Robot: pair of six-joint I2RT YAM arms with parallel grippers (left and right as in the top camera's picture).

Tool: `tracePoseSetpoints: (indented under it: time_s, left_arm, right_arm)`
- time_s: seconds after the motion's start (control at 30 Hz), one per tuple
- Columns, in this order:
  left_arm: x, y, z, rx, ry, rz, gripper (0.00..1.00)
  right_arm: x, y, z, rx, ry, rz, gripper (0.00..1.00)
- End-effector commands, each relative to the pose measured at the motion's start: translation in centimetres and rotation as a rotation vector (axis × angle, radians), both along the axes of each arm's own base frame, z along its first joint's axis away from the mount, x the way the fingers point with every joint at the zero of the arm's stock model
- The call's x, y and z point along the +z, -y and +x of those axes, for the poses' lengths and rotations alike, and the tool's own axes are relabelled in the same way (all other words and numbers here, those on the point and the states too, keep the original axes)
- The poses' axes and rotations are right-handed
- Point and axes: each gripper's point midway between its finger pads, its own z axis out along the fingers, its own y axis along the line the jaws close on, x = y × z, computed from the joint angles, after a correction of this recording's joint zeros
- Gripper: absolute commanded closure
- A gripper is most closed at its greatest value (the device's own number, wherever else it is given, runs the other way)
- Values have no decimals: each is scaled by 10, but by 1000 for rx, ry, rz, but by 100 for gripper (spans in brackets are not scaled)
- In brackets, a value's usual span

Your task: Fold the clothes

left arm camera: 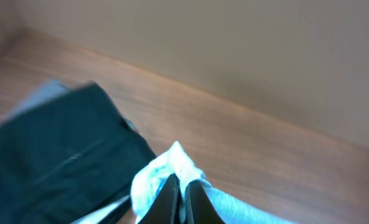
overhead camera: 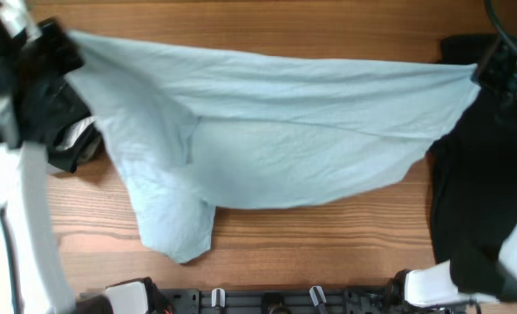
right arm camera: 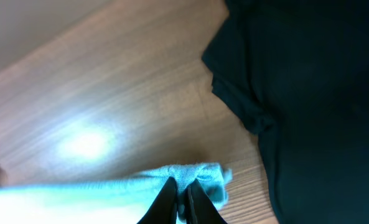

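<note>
A light blue garment (overhead camera: 275, 139) hangs stretched across the table between both arms, its top edge taut and one sleeve drooping at the lower left. My left gripper (overhead camera: 66, 52) is shut on its left corner, seen bunched between the fingers in the left wrist view (left arm camera: 183, 183). My right gripper (overhead camera: 485, 70) is shut on its right corner, seen in the right wrist view (right arm camera: 183, 186). Both hold the cloth above the wooden table (overhead camera: 328, 253).
A black garment (overhead camera: 480, 183) lies at the right of the table, also in the right wrist view (right arm camera: 308, 81). Another dark garment (overhead camera: 71, 144) lies at the left, under the blue one, also in the left wrist view (left arm camera: 53, 149).
</note>
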Motion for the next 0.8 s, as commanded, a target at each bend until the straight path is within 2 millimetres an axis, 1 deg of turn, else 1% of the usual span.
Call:
tracePoseSetpoints:
  time_s: [0.0, 0.03, 0.07, 0.1, 0.13, 0.17, 0.2, 0.23, 0.27, 0.3, 0.33, 0.37, 0.4, 0.43, 0.5, 0.53, 0.57, 0.6, 0.63, 0.67, 0.7, 0.73, 0.77]
  left_arm:
    - [-61, 25, 59, -87, -85, 8, 95]
    - [-81, 31, 76, -103, -101, 6, 94]
    - [-103, 38, 93, -119, -118, 4, 92]
    - [-122, 44, 108, -132, -129, 4, 87]
    - [-141, 50, 120, -144, -139, 4, 81]
    - [-163, 55, 134, -156, -148, 4, 77]
    - [-178, 59, 142, -163, -155, 3, 71]
    - [-197, 62, 152, -165, -158, 7, 55]
    - [-211, 62, 159, -162, -162, 5, 48]
    - [-217, 62, 163, -163, -158, 6, 32]
    - [-218, 61, 165, -155, -154, 11, 24]
    - [-219, 57, 165, -140, -156, 23, 22]
    - [-211, 53, 162, -123, -157, 35, 17]
    - [-197, 47, 151, -109, -170, 44, 11]
    - [-176, 42, 131, -100, -194, 43, 8]
    - [-162, 39, 117, -95, -205, 42, 7]
    - [-143, 37, 100, -98, -212, 50, 4]
    - [-119, 36, 81, -98, -206, 55, 0]
    - [-103, 36, 69, -95, -193, 57, 0]
    - [-87, 34, 58, -92, -176, 61, 0]
    - [-78, 33, 52, -87, -164, 64, 0]
    - [-64, 31, 43, -81, -141, 66, 0]
    - [-53, 30, 36, -77, -122, 67, 0]
  right_arm:
    - [-48, 9, 42, -10, -92, 40, 93]
    - [-65, 12, 58, -6, -112, 49, 93]
    - [-88, 16, 80, -5, -126, 54, 93]
    - [-103, 18, 94, -2, -130, 60, 91]
    - [-122, 18, 112, 7, -132, 78, 91]
    - [-142, 16, 130, 22, -126, 110, 86]
    - [-154, 17, 141, 29, -119, 121, 71]
    - [-171, 17, 159, 39, -101, 137, 35]
    - [-184, 18, 171, 43, -86, 141, 27]
    - [-191, 21, 178, 44, -77, 137, 19]
    - [-193, 24, 182, 46, -66, 131, 18]
    - [-193, 29, 183, 56, -57, 119, 17]
    - [-187, 36, 180, 51, -52, 109, 15]
    - [-175, 49, 167, 31, -59, 108, 14]
    - [-157, 62, 145, 2, -76, 111, 14]
    - [-140, 69, 126, -15, -85, 111, 13]
    - [-127, 73, 113, -32, -84, 112, 11]
    - [-104, 80, 94, -58, -66, 106, 8]
    - [-91, 83, 85, -67, -49, 98, 1]
    - [-82, 85, 81, -69, -32, 88, 0]
    - [-76, 86, 78, -57, -18, 74, 0]
    - [-71, 87, 77, -51, -5, 60, 0]
    - [-69, 86, 76, -50, -2, 62, 0]
